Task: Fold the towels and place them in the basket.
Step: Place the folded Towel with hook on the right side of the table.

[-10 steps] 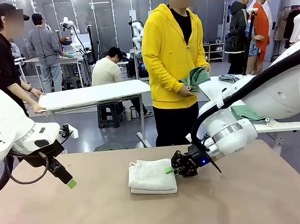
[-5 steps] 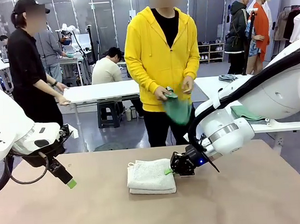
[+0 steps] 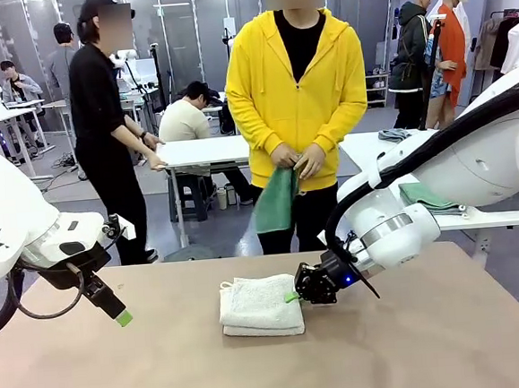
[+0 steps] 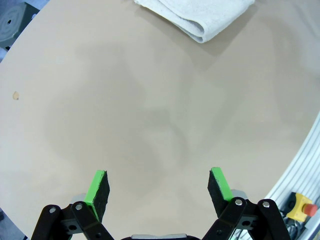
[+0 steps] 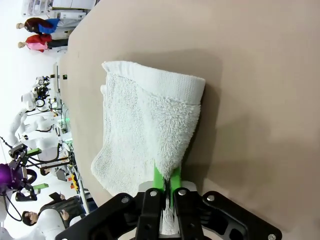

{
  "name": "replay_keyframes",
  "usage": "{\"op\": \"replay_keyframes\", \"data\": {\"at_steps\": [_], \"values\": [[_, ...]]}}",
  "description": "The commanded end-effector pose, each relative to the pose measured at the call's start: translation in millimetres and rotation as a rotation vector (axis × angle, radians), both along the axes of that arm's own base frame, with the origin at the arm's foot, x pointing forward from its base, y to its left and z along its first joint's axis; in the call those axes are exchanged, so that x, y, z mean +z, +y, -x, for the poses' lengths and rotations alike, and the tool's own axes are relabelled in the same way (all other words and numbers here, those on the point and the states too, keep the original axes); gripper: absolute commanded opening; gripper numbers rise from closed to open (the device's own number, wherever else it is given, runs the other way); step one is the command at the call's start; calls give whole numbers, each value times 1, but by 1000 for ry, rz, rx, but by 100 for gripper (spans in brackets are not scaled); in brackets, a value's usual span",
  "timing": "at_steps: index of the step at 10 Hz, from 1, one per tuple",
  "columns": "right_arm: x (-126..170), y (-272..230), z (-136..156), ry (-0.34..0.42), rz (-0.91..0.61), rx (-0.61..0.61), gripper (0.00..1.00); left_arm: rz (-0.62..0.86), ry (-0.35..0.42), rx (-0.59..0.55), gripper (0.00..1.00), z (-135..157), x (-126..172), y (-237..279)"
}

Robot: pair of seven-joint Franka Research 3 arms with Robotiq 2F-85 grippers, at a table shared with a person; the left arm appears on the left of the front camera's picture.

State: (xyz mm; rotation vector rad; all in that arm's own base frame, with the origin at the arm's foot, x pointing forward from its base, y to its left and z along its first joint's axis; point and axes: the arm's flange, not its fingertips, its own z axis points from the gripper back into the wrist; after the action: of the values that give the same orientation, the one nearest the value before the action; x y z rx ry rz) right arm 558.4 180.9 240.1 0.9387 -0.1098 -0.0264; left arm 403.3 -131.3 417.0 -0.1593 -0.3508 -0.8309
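The folded towel (image 3: 261,306) is pale grey-white, with a fluffy looped pile and a plainer ribbed band along one edge. The table (image 3: 256,374) under it is an even tan with no pattern, apart from one small darker speck. The other towel (image 3: 276,202), held up at the far side, is plain deep green. The hoodie (image 3: 323,81) behind it is bright yellow over a black top. The left arm (image 3: 10,223) and the right arm (image 3: 473,168) are glossy white. The left gripper (image 4: 159,175) and the right gripper (image 3: 293,296) are black, with bright green pads (image 4: 97,187). A yellow box (image 4: 294,201) with a red button (image 4: 309,207) sits beside the table's silver rail (image 4: 300,160).
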Motion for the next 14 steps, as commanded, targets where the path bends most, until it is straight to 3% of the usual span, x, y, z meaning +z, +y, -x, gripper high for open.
{"op": "replay_keyframes", "data": {"at_steps": [1, 4, 6, 9, 14], "values": [[-1, -1, 0, 2, -5, 3, 3, 8, -3, 6, 100, -3, 1, -2], [24, -25, 8, 14, 13, 46, 5, 8, -3, 6, 100, -3, 1, -2], [37, -58, 11, -38, 78, 44, 5, 8, -3, 6, 100, -3, 1, -2], [55, -130, 13, -109, 148, 5, 5, 8, -3, 6, 100, -3, 1, -2], [56, -261, 14, -85, 234, 37, 5, 8, -3, 6, 100, -3, 1, -2]]}}
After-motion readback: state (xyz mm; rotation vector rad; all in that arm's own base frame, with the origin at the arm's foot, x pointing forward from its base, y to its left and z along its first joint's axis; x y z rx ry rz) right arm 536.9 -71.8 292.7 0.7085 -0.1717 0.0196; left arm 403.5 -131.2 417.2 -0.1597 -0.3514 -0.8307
